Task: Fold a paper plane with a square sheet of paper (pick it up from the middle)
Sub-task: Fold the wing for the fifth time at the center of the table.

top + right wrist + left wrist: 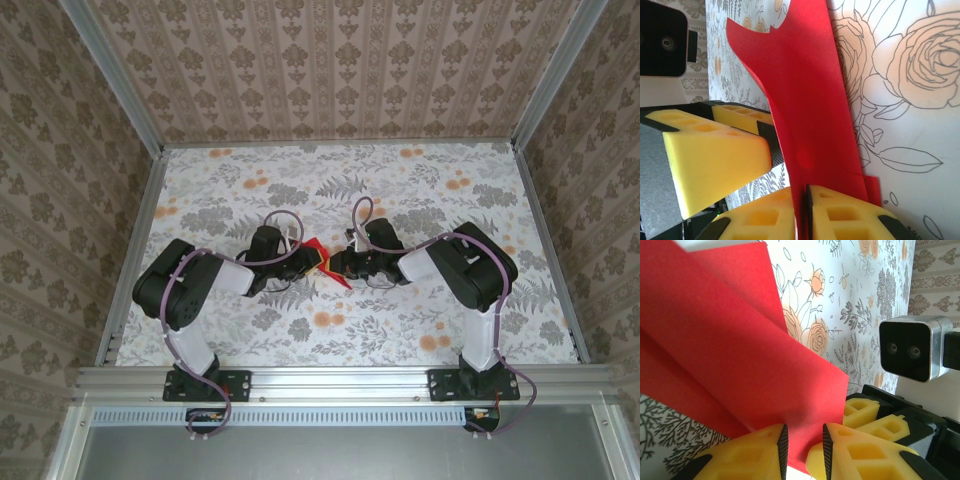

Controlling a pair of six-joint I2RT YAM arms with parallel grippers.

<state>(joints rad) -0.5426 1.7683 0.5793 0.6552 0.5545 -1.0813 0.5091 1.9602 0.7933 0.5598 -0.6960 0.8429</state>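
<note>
Red sheet of paper, creased into layers, right at the middle of the floral table, caught between the two claws. The right gripper has it pinched, pads closed flat on one edge. The left gripper straddles the other edge, jaws a little apart; clamping or just around it, I can't tell. Left arm and right arm are folded low, elbows out wide, wrists pointing straight at each other.

Top cam overhead, rear, lens down; wrist cams v. close, opposed; red paper in all.
</note>
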